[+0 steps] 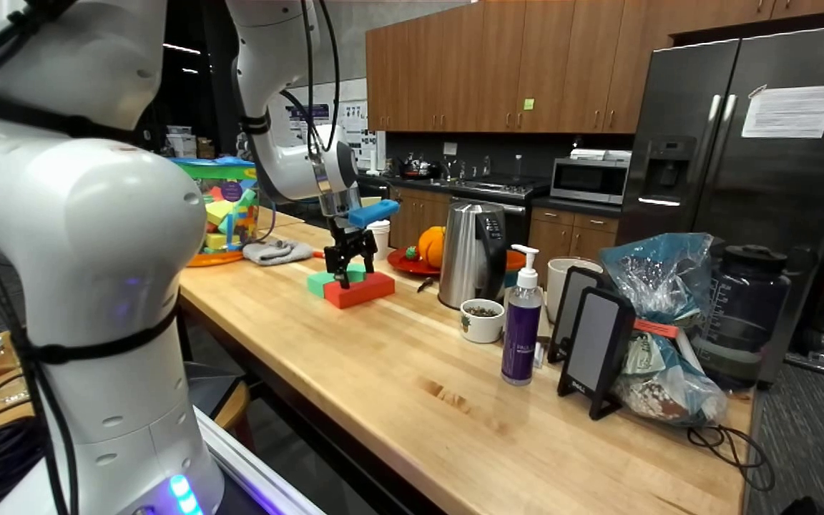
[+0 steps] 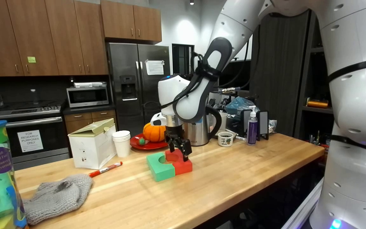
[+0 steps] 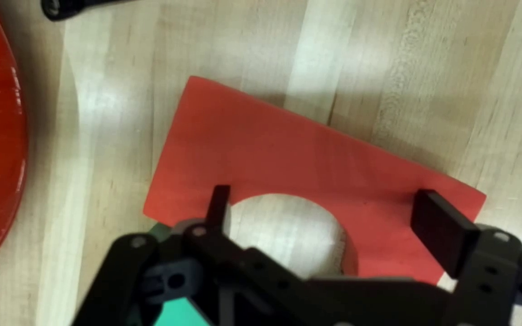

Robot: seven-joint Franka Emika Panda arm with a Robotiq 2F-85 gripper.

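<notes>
My black two-fingered gripper (image 3: pixel 322 194): spread wide, empty, over red arched foam block (image 3: pixel 288 147), centre of wrist frame. Green arched foam block (image 2: pixel 160 170) abuts it. I judge: blocks paired, no lift begun.

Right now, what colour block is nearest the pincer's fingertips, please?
A red block, clearest in the wrist view.

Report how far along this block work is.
Apparently done: the red block and green block lie side by side on the table. In hand: the gripper, open over the red block, holds nothing. Left, given that opening: perhaps closing on it or backing away.
</notes>
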